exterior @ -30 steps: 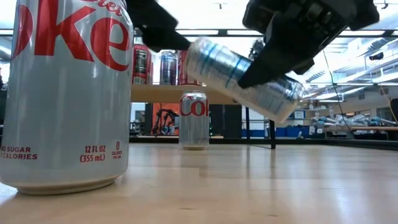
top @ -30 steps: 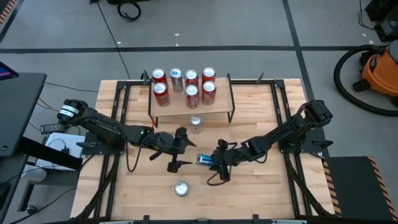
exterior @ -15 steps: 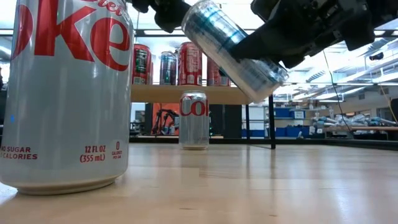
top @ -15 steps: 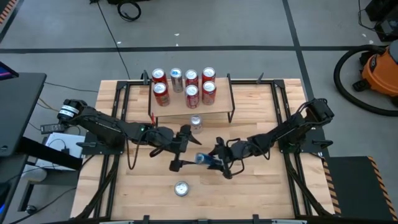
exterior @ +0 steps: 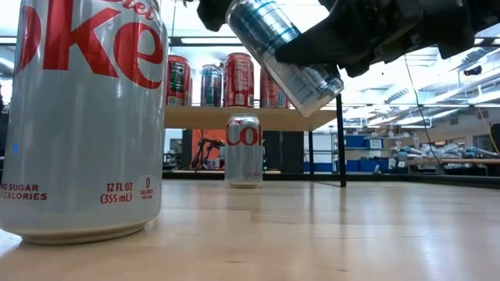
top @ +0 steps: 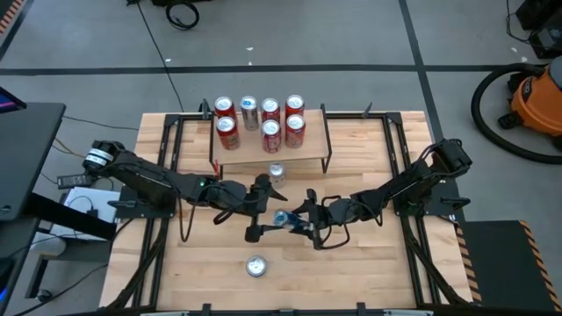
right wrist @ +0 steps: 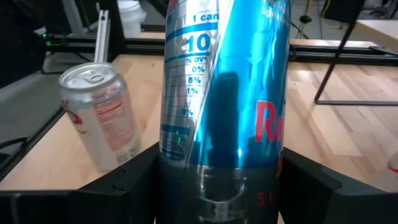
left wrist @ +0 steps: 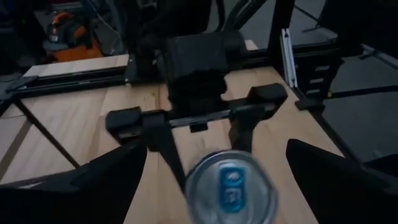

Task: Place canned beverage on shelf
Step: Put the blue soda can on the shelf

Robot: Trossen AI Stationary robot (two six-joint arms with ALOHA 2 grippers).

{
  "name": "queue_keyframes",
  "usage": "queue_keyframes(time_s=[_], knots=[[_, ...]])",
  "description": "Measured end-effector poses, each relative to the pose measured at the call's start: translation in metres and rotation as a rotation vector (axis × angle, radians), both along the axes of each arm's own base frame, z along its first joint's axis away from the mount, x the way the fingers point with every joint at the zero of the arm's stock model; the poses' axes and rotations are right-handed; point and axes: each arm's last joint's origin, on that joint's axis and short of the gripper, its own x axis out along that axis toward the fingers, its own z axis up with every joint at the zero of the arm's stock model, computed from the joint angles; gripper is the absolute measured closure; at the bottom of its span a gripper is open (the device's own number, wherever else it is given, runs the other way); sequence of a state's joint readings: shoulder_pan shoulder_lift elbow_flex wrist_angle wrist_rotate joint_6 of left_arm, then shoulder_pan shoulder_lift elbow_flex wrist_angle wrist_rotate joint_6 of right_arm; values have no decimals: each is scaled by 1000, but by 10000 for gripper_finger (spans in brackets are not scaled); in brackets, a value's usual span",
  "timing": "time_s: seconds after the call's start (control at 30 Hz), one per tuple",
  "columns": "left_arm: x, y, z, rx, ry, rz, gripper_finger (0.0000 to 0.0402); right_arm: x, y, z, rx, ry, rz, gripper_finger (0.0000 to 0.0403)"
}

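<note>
A slim blue-and-silver can (top: 283, 218) (exterior: 281, 48) hangs tilted above the middle of the table, and my right gripper (top: 299, 222) (right wrist: 219, 186) is shut on it. My left gripper (top: 257, 208) (left wrist: 214, 152) is open just left of the can, its fingers spread wide on either side of the can's top end (left wrist: 231, 188) without touching it. The shelf (top: 309, 152) (exterior: 205, 117) stands at the far middle on thin black legs, with several cans on its top board. A Diet Coke can (top: 277, 173) (exterior: 244, 150) stands upright on the table in front of it. My right gripper pinches the can's side wall, on its lower half (right wrist: 217, 177), between its two fingers (right wrist: 134, 183). The fingers come nearly level from the table's right and lie across the can. The can is lifted clear and tilted, with its top end up and toward the table's left.
Another silver Diet Coke can (top: 255, 265) (exterior: 78, 117) stands upright near the table's front edge, close to the low camera. Black rails (top: 167, 149) run along both sides of the table. Bare wood lies between the front can and the shelf.
My right gripper has turned at the wrist and shifted slightly toward the table's left. The can has tipped from lying nearly flat to a steep slant, top end up. My left gripper has risen a little and stays beside the can's top.
</note>
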State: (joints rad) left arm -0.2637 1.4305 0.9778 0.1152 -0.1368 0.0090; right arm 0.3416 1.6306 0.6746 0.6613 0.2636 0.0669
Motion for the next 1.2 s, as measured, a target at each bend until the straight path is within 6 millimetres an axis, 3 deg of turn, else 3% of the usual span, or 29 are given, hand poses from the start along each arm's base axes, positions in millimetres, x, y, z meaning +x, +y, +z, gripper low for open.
queue_keyframes(time_s=[0.43, 0.73, 1.2], knots=[[26, -13, 14, 89, 254, 42, 3, -1, 4, 1, -14, -18, -14, 142], [19, -15, 21, 63, 269, 43, 3, -4, 10, 1, -52, -23, -25, 142], [18, -14, 18, 50, 309, 59, 3, -4, 12, 4, -64, -53, -46, 142]])
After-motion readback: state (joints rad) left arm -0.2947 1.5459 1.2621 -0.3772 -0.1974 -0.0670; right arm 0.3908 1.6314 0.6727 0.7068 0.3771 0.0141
